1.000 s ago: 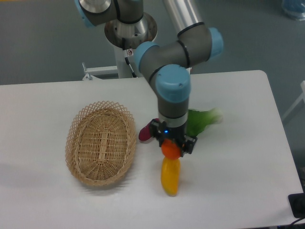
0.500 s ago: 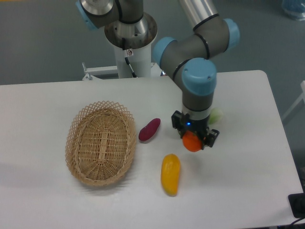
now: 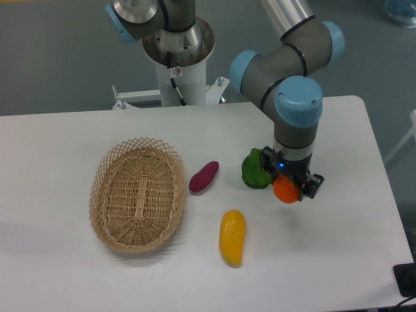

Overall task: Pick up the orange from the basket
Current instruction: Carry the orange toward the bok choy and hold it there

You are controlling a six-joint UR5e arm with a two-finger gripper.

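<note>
The arm [image 3: 296, 78] points straight down, jaws pinching the orange [image 3: 285, 190] right of the basket [image 3: 138, 195].

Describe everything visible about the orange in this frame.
The small round bright-orange fruit looks smooth and ball-shaped. It sits clamped in the black two-finger gripper, which hides its upper part. It is out over the white table, well right of the empty oval wicker basket, beside a green vegetable.

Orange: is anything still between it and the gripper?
Nothing visible does. The gripper is shut on the orange, right of the green vegetable, well away from the basket, which looks empty.
</note>
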